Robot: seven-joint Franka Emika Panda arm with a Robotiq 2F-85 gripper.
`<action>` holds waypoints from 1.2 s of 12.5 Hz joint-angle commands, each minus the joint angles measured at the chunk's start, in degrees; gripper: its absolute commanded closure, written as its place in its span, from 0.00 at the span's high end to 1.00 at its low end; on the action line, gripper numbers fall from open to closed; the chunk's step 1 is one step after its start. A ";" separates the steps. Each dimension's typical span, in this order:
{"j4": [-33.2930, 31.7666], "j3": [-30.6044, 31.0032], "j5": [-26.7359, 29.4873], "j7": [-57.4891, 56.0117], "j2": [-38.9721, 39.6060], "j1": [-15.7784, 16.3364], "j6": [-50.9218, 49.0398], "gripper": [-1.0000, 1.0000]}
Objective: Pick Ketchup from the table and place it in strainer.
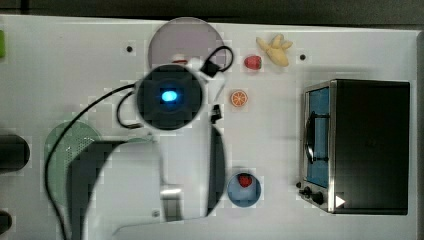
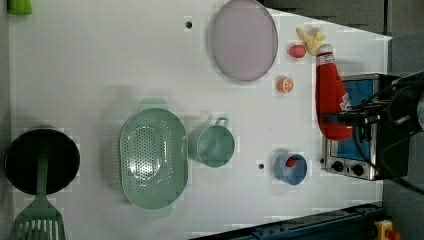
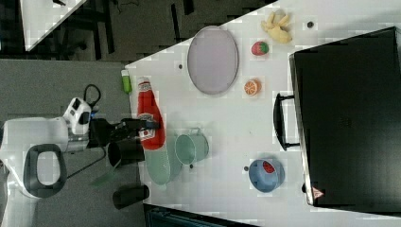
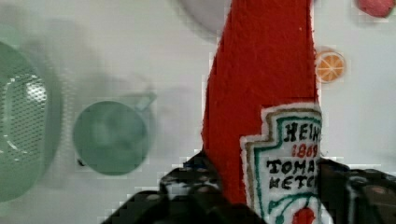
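Observation:
The Ketchup (image 2: 330,95) is a red plush bottle with a white cap and a white Heinz label, far bigger than the toy fruit. My gripper (image 2: 350,118) is shut on its lower body and holds it in the air, well above the table. In the wrist view the black fingers (image 4: 196,186) press both sides of the Ketchup (image 4: 261,84) at the label. The right view shows the gripper (image 3: 144,125) holding the Ketchup (image 3: 149,113) near the strainer (image 3: 161,165). The strainer (image 2: 152,157) is a pale green oval basket with a perforated bottom, and nothing lies in it.
A green cup (image 2: 215,145) with a handle stands beside the strainer. Also on the table are a purple plate (image 2: 243,40), an orange slice (image 2: 285,84), a strawberry (image 2: 297,51), a banana (image 2: 311,39), a blue bowl (image 2: 290,169), a toaster oven (image 1: 365,145), and a black pan with a green spatula (image 2: 42,160).

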 commanded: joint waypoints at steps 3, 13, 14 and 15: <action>-0.99 12.68 1.63 22.82 1.82 4.07 -0.05 0.60; -6.51 29.18 -3.33 54.90 17.76 7.43 26.37 0.60; -7.67 29.14 -5.00 55.40 19.48 7.51 29.54 0.60; -8.78 29.02 -6.41 55.57 21.24 7.52 31.97 0.60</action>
